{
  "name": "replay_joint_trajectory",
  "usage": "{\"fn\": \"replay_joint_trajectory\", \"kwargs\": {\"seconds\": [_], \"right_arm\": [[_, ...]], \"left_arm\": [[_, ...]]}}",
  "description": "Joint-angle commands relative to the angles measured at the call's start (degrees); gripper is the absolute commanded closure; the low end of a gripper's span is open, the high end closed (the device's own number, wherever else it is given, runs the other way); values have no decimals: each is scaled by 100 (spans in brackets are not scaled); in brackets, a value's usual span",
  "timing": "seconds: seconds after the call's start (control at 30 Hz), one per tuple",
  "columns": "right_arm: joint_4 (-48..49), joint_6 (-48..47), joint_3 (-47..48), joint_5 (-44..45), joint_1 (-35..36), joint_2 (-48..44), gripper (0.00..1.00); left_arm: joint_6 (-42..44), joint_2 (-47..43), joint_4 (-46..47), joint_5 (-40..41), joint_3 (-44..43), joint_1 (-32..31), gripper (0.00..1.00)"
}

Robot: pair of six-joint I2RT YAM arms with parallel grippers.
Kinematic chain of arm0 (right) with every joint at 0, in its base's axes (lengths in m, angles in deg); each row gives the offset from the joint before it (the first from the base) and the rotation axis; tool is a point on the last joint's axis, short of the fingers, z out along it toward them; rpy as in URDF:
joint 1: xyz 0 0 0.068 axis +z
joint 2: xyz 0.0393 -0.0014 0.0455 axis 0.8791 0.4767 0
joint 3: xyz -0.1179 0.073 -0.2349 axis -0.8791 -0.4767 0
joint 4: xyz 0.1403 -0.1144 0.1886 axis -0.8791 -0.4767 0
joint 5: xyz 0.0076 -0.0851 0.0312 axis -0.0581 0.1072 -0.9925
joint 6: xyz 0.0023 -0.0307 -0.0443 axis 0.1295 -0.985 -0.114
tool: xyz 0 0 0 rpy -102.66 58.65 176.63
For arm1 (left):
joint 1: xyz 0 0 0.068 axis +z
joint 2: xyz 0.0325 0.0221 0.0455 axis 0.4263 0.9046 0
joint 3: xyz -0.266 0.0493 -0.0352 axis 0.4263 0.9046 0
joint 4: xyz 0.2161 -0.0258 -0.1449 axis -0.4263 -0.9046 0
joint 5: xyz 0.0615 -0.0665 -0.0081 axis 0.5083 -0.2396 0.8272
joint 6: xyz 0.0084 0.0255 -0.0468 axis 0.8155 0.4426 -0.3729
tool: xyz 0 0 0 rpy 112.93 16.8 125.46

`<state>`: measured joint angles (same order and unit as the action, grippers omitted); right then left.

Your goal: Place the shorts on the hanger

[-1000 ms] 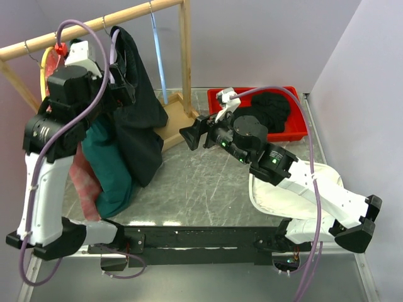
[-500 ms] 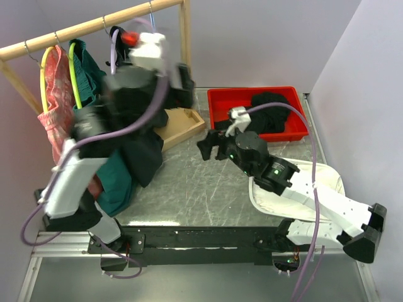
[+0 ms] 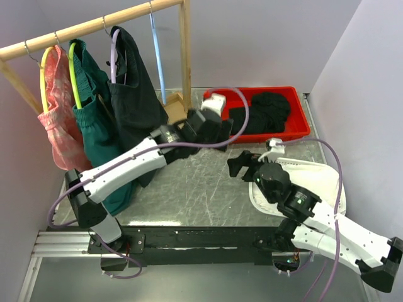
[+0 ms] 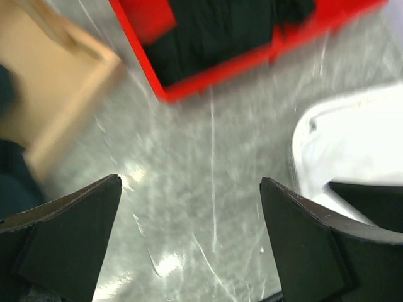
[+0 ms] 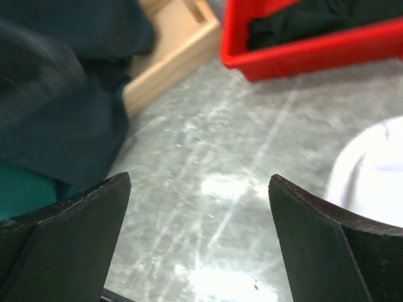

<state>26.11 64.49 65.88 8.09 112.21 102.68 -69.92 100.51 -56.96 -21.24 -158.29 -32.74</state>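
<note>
Found shorts (image 3: 135,100) draped on hanger (image 3: 114,56) at upper left, left gripper (image 4: 190,182) and right gripper (image 5: 200,179) spread, empty; judged liable to slip off if brushed in passing.

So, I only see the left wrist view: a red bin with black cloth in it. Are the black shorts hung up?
Observer: Yes, the top view shows black shorts on the purple hanger, on a wooden rail.
Operator: Anything beside them?
Observer: Yes, green shorts on a lime hanger, to their left.
Operator: And the other arm?
Observer: The right fingers are spread open, holding nothing, above the table.
</note>
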Motion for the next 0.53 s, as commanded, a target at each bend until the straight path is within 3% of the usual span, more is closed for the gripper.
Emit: {"fn": "replay_joint_trajectory", "kwargs": {"seconds": [0.0,0.13,0.23,0.5], "right_arm": [[-310,521,-337,500,-31,-569,1],[-460,486,-372,579,-40,-826,0],[-521,451,-416,632,-31,-922,0],[-302,337,-399,527,-40,-572,0]], "left_arm": [[-530,-573,1304,-871,1317,50,4],[-968,-1127,2393,-1065,3222,41,4],[-1180,-1452,2755,-1171,4129,32,4],[-1339,-1927,2800,-872,4783,32,4]]}}
